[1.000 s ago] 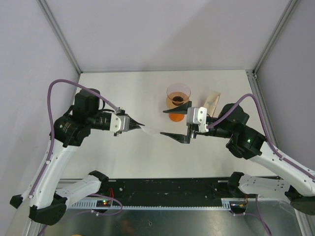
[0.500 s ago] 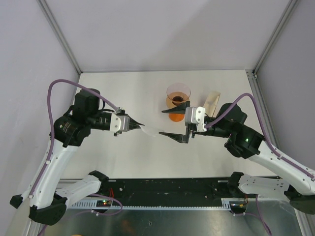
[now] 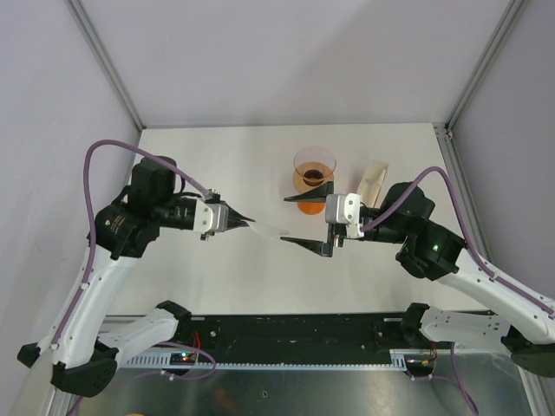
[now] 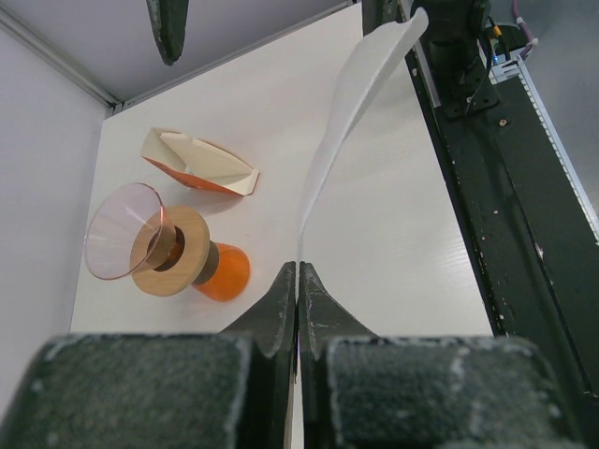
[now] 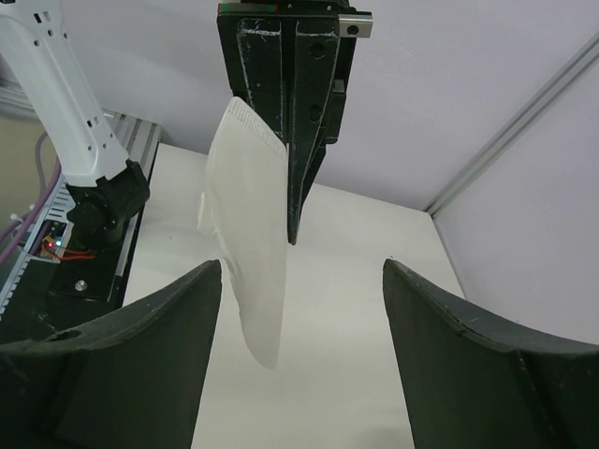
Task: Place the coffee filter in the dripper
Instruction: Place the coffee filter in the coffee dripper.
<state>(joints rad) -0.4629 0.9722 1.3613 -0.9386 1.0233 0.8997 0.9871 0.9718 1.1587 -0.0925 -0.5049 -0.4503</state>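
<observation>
My left gripper (image 3: 249, 223) is shut on one edge of the thin white coffee filter (image 3: 270, 230) and holds it out above the table. In the left wrist view the filter (image 4: 351, 103) stands edge-on from the closed jaws (image 4: 298, 273). My right gripper (image 3: 299, 220) is open, with its fingers on either side of the filter's free end. In the right wrist view the filter (image 5: 253, 243) hangs between the fingers, nearer the left one, and touches neither. The pinkish dripper (image 3: 314, 162) sits on a brown ring (image 4: 173, 251) over an orange glass beaker (image 4: 225, 271).
A cream bundle of filters (image 3: 373, 180) lies to the right of the dripper; it also shows in the left wrist view (image 4: 201, 164). A black rail (image 3: 295, 334) runs along the table's near edge. Grey walls close in the back and sides.
My right gripper has moved a little to the left, so its open fingers now reach further around the filter's free end. The left gripper and filter have held still.
</observation>
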